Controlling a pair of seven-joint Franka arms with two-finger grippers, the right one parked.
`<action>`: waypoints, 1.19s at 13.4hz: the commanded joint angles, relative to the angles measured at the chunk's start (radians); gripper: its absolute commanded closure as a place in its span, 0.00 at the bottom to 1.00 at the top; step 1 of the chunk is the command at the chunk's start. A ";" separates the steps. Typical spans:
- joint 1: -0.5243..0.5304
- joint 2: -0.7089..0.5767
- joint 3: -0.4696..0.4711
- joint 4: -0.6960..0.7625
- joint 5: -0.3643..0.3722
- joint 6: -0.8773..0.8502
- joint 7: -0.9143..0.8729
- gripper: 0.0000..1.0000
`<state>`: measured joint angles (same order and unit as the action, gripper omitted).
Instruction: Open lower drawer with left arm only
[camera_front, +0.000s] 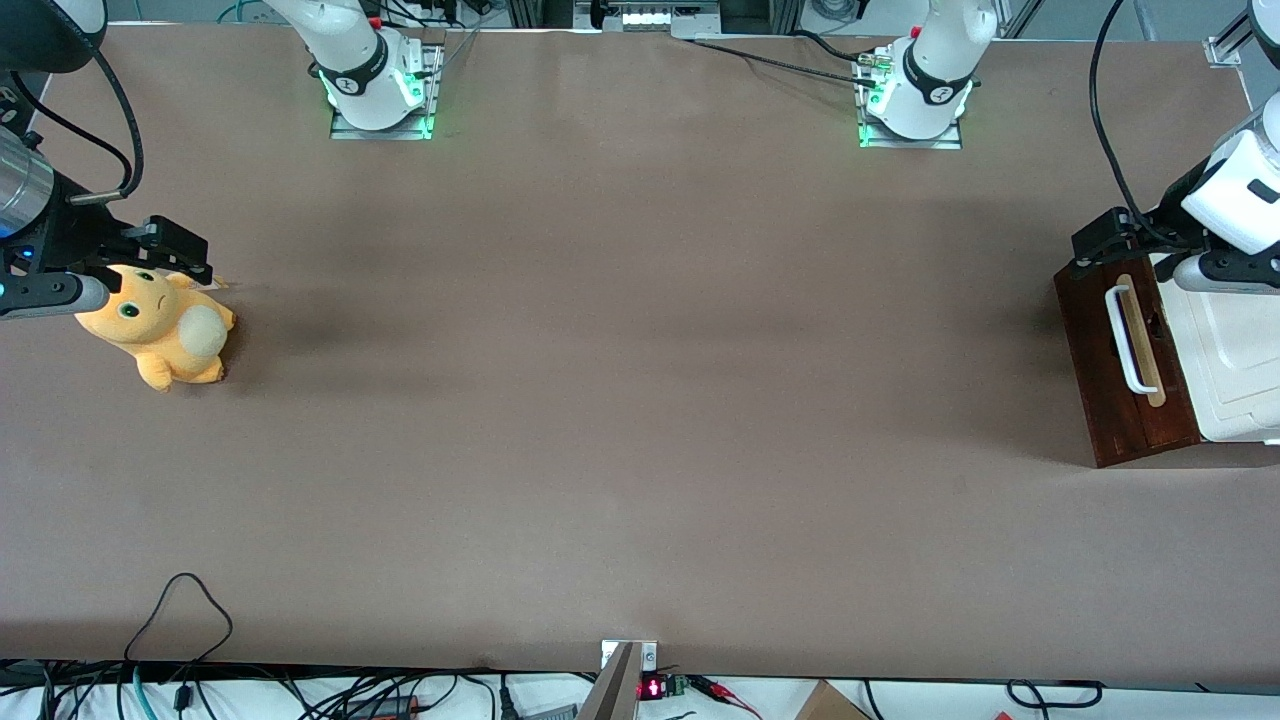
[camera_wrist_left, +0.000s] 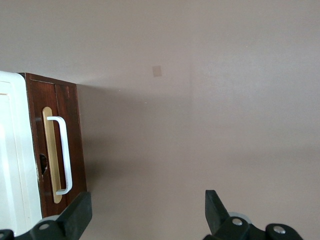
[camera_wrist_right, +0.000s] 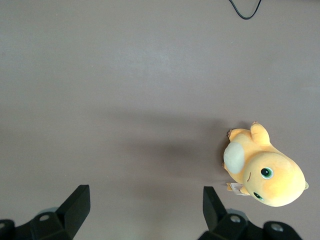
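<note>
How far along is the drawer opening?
Barely started. Done: the gripper, open, is up at the cabinet's end of the table, above the edge of the drawer farthest from the front camera. In hand: nothing; its fingers are apart and off the handle. Left: grasp the handle and pull; the drawer looks shut.

The front view looks down steeply from above the near edge of the worktop (camera_front: 620, 400) and takes in its whole length. The left wrist view looks down past the claw (camera_wrist_left: 147, 212), its fingers spread wide, high above the table, with the drawer (camera_wrist_left: 57, 145) off to one side. Both views share that drawer (camera_front: 1125, 350). The right wrist view looks down on the plush toy (camera_wrist_right: 265, 170), also visible from the front (camera_front: 160, 335).
</note>
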<state>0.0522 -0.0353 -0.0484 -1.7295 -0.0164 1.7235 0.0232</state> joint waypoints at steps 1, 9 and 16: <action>0.009 -0.005 0.001 0.018 -0.028 -0.036 0.030 0.00; 0.009 -0.003 0.001 0.038 -0.028 -0.059 0.037 0.00; 0.009 -0.001 0.001 0.033 -0.024 -0.090 0.043 0.00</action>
<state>0.0523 -0.0353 -0.0484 -1.7065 -0.0165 1.6535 0.0285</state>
